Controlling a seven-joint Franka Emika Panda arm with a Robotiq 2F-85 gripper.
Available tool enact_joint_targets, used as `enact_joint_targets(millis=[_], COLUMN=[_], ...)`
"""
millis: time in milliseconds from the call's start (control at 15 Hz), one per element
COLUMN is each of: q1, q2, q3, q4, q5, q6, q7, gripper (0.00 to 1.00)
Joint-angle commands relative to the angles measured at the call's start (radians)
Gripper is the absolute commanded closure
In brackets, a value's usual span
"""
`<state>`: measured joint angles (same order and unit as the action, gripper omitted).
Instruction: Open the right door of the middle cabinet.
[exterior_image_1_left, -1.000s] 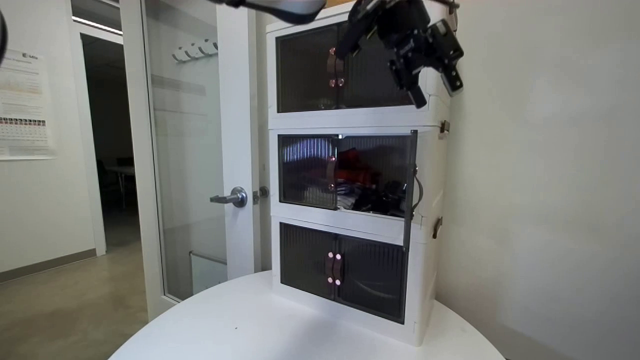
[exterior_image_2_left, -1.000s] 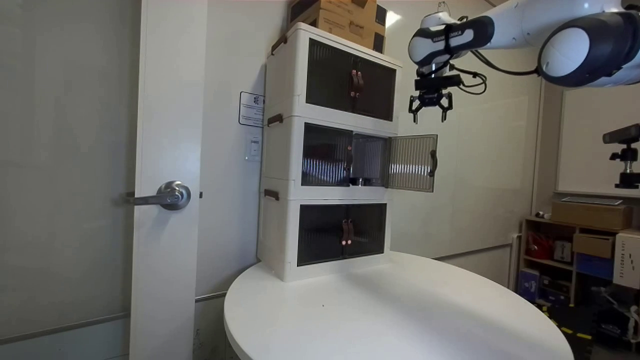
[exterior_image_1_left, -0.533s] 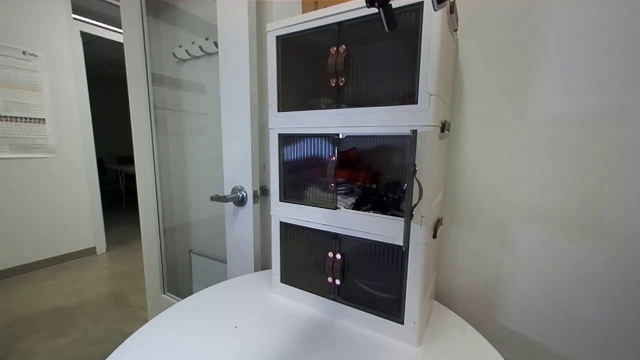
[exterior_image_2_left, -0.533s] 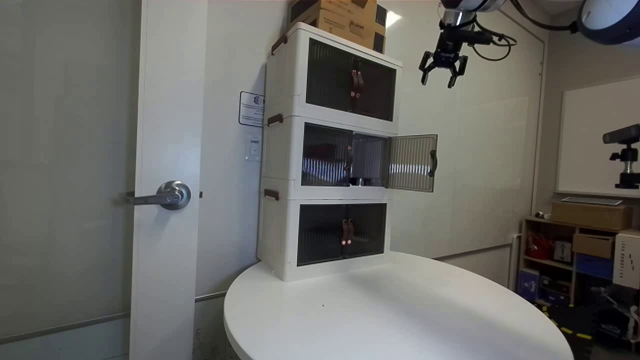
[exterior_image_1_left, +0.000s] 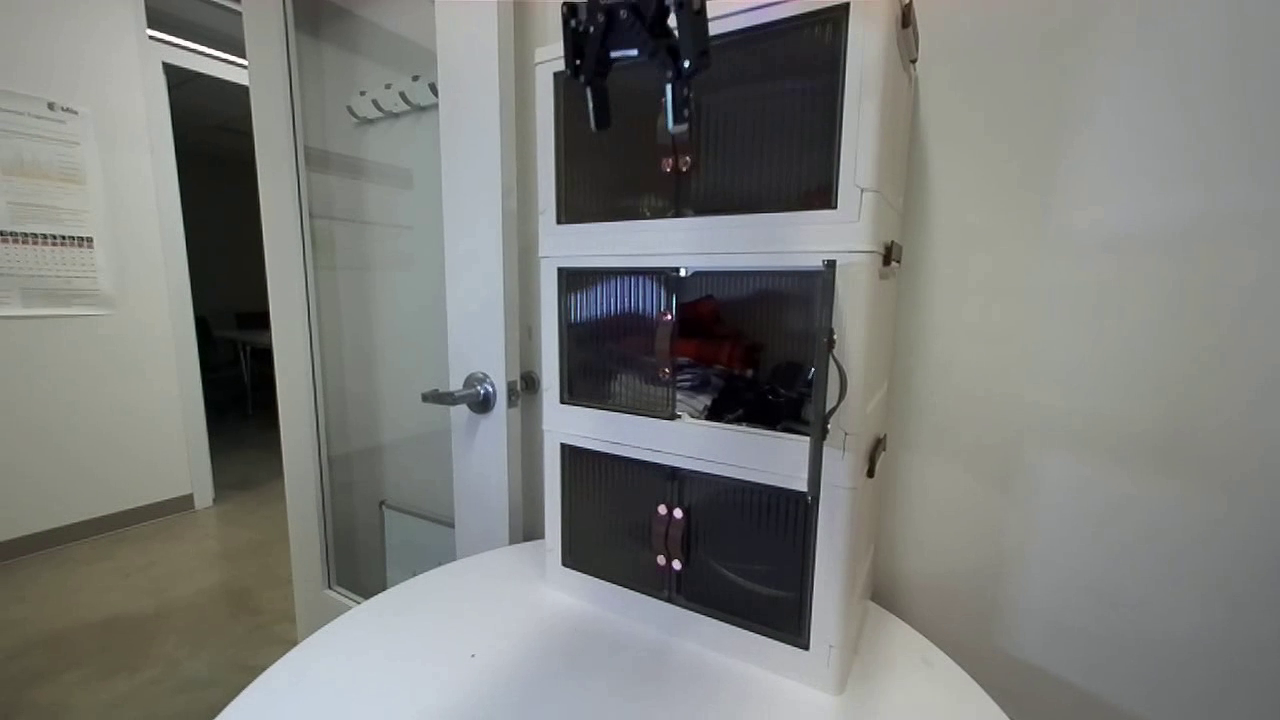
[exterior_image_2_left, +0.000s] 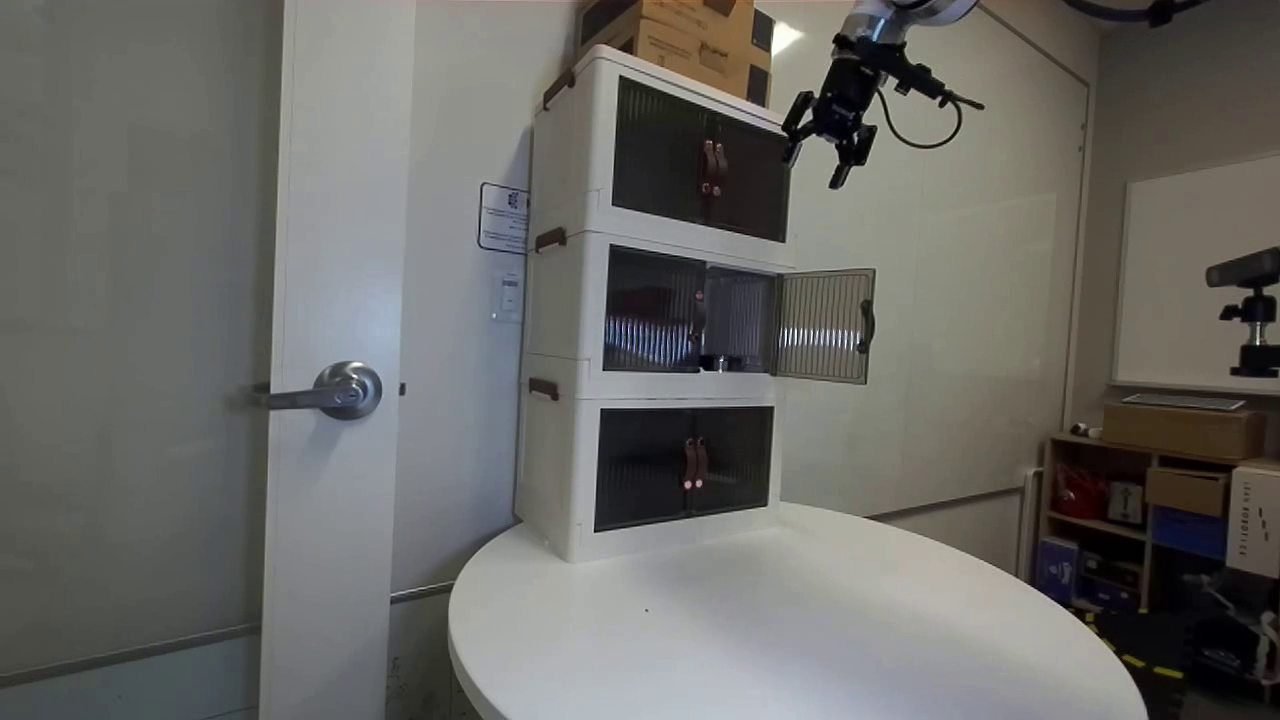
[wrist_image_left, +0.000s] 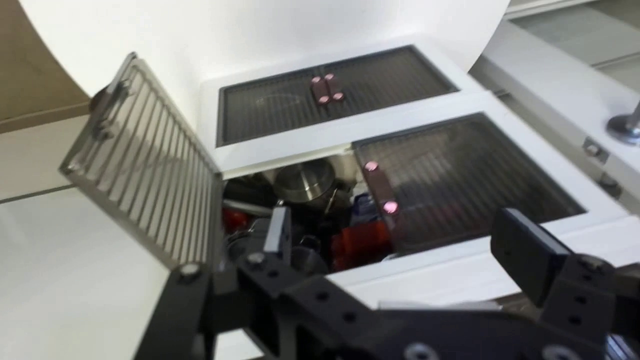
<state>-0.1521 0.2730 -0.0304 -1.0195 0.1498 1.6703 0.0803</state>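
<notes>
And there's your gripper, spread, gripping nothing! The right door stands wide, probably light, rigid, crackable: any more swing, you hook its handle.

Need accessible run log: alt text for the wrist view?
The right door of the middle cabinet stands open at picture left, showing a round metal item and red things inside; its twin is shut. The bottom tier's shut doors appear above, the scene being upside down. Open jaws, holding nothing, fill the lower edge.
</notes>
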Motion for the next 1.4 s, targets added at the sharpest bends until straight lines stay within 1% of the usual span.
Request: enact_joint_targets(millis=[0,67,200,467,533,600,667,800,933,1200,1267,1333], q1=[-0.017,-0.022,-0.022,-0.018,-0.015,0.018,0.025,0.037,0.044,0.060,0.064,0.066], q2=[-0.141,-0.173,-0.236,-0.365,-0.397,-0.422,-0.444,-0.483,-0.514,-0.569,-0.510,-0.523], q3=[0.034,0.036,0.030,0.024,0.027,-0.004,-0.004,-0.010,-0.014,-0.025,-0.029,-0.030], q4=[-0.245,-0.293,-0.394,-0.600,-0.652,-0.692,-0.737,-0.805,-0.862,-0.953,-0.879,-0.899], q5=[0.096,0.111,0.100,0.006,-0.034,-0.063,-0.096,-0.121,-0.114,-0.063,-0.094,-0.089], q6=[0.001,-0.019,-0.063,-0.127,-0.100,-0.075,-0.033,0.027,0.098,0.183,0.132,0.146], q7=[-0.154,-0.206,-0.311,-0.485,-0.489,-0.492,-0.473,-0.435,-0.376,-0.295,-0.329,-0.317], gripper=[0.00,0.00,0.00,0.00,0.00,0.00,0.00,0.00,0.00,0.00,0.00,0.00])
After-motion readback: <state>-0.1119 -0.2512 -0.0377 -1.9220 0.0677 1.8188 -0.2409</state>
